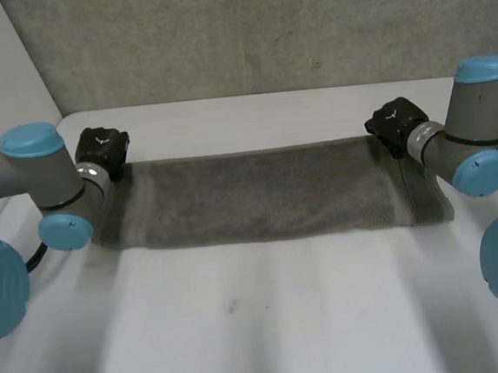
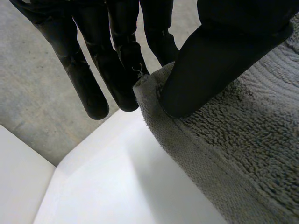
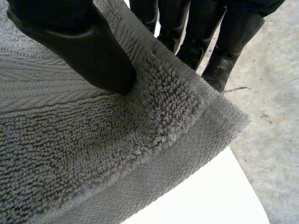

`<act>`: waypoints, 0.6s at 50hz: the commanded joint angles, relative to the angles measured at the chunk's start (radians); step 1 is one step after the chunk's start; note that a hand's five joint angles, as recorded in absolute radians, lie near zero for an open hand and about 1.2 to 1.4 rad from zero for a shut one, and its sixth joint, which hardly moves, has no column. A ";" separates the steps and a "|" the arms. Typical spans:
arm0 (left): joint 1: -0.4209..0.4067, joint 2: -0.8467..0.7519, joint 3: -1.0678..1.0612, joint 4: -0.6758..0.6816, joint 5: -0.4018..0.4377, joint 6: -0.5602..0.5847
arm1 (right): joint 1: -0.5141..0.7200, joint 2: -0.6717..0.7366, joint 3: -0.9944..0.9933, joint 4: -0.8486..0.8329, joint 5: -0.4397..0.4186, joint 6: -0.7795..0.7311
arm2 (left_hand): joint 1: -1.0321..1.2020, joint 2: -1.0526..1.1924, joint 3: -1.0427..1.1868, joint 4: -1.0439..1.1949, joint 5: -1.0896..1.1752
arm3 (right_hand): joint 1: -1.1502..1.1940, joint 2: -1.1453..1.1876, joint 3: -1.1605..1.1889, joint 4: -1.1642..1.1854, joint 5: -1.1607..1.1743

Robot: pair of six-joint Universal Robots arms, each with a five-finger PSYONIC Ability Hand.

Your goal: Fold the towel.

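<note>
- Black left hand (image 2: 210,60) pinches the far left corner of the long grey terry towel (image 1: 267,194), thumb on top, straight fingers (image 2: 88,88) behind the edge.
- Black right hand (image 3: 84,51) pinches the far right corner, fingers beneath.
- White table (image 1: 261,325) carries the towel, stretched flat across its far half.

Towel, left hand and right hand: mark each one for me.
The towel (image 1: 268,204), head view, middle of the cloth.
The left hand (image 2: 210,60), left wrist view, thumb pressing the towel's corner.
The right hand (image 3: 79,42), right wrist view, thumb on top of the towel's corner.
</note>
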 commanded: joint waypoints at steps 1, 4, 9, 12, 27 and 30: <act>-0.017 -0.053 0.096 -0.049 -0.006 0.003 | 0.006 0.035 0.013 -0.103 0.008 -0.001 | 0.012 -0.016 -0.015 -0.016 0.001 | -1.154 -1.154 -1.165 -1.169 -1.171; -0.023 -0.055 0.097 -0.059 -0.009 0.003 | 0.015 0.040 0.013 -0.112 0.014 -0.001 | -0.756 -0.784 -0.783 -0.784 -0.767 | -1.154 -1.154 -1.165 -1.169 -1.171; -0.060 -0.044 0.091 -0.081 -0.012 0.006 | 0.046 0.026 0.010 -0.132 0.030 0.002 | -1.016 -1.043 -1.042 -1.043 -1.027 | -1.154 -1.154 -1.165 -1.169 -1.171; -0.064 -0.010 0.065 -0.104 -0.014 0.000 | 0.047 -0.021 0.008 -0.134 0.031 0.011 | -1.016 -1.043 -1.042 -1.043 -1.027 | -1.154 -1.154 -1.165 -1.169 -1.171; -0.061 0.420 -0.431 0.003 -0.009 -0.060 | 0.028 -0.406 0.385 -0.080 0.016 0.144 | -1.012 -1.039 -1.039 -1.040 -1.023 | -1.154 -1.154 -1.165 -1.169 -1.171; -0.060 0.531 -0.571 0.074 -0.008 -0.075 | 0.001 -0.521 0.570 -0.089 0.005 0.143 | -1.015 -1.042 -1.042 -1.043 -1.026 | -1.154 -1.154 -1.165 -1.169 -1.171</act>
